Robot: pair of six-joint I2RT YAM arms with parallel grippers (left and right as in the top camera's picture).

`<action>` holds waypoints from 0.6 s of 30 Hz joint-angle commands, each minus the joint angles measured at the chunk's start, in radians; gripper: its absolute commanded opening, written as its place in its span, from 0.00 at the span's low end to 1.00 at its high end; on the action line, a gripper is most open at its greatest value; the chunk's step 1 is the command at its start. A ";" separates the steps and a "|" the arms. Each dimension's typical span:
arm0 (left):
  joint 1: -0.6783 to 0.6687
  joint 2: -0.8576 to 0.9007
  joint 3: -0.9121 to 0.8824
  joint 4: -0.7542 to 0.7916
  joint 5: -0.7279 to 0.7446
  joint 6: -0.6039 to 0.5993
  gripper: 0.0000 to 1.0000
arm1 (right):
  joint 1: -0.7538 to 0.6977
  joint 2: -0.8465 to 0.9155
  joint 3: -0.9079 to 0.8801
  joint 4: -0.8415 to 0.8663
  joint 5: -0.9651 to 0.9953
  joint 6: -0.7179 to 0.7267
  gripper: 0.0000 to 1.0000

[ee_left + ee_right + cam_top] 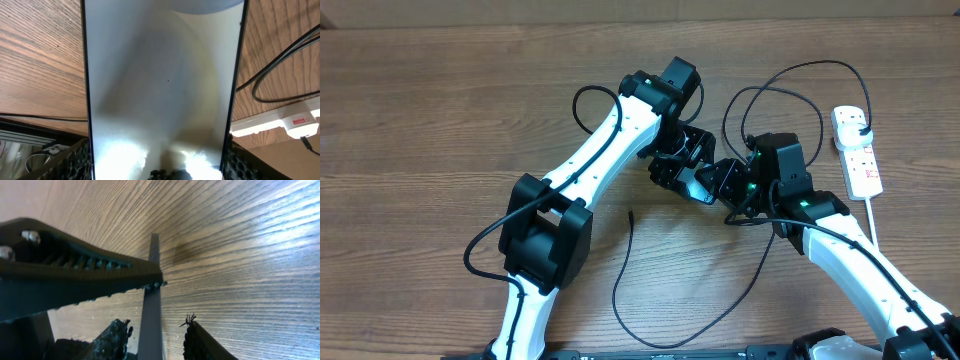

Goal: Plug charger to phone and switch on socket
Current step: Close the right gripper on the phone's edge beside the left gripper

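Note:
The phone (698,186) is held off the table between the two arms in the overhead view, mostly hidden by them. My left gripper (677,165) is shut on the phone across its width. The pale, glaring screen (160,90) fills the left wrist view between the fingers (157,167). My right gripper (728,183) is open, with the phone's thin edge (150,305) between its fingers (156,336) and a gap on each side. The charger's black cable (620,290) lies on the table with its free tip (631,213) near the centre. The white socket strip (857,152) lies at the right, also seen in the left wrist view (280,117).
The black cable loops behind the arms (790,75) to a plug head (861,123) at the strip's far end. The strip's white cord (873,215) runs toward the front edge. Cable loops show in the left wrist view (280,75). The left finger (75,275) crosses the right wrist view.

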 commanded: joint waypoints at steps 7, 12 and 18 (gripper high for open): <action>-0.029 -0.006 0.029 0.001 -0.011 -0.033 0.04 | 0.005 0.003 0.021 0.004 -0.011 -0.002 0.30; -0.034 -0.006 0.029 0.001 -0.028 -0.041 0.04 | 0.005 0.003 0.021 -0.007 0.007 -0.002 0.29; -0.034 -0.006 0.029 0.001 -0.044 -0.044 0.04 | 0.005 0.003 0.021 -0.010 0.011 -0.002 0.24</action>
